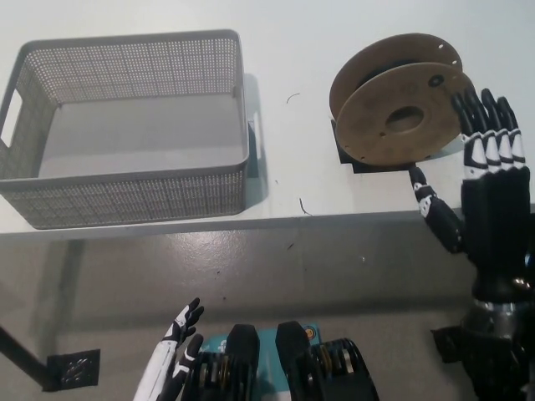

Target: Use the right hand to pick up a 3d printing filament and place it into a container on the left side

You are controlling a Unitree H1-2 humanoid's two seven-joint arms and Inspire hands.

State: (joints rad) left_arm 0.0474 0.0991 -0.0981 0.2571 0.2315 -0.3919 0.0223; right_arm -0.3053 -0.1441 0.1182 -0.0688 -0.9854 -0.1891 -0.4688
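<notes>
On the white table (284,50), toward its right, the filament spool (399,113) stands on edge over a dark patch. My black right hand (489,192) is spread wide and empty, just beside its right rim. Far left sits the grey mesh basket (125,196). My white left hand (174,359) rests low, fingers apart.

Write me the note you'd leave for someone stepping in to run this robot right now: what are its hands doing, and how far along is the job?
Right hand: black, open, raised at the table's front edge beside the brown cardboard filament spool, not yet gripping it.
Left hand: white, resting low below the table, holding nothing.
Spool: upright on the white table, right side.
Grey perforated plastic basket: left side, nothing inside.
Done: nothing placed yet.
Left: grasp the spool, carry it left, set it in the basket.
</notes>
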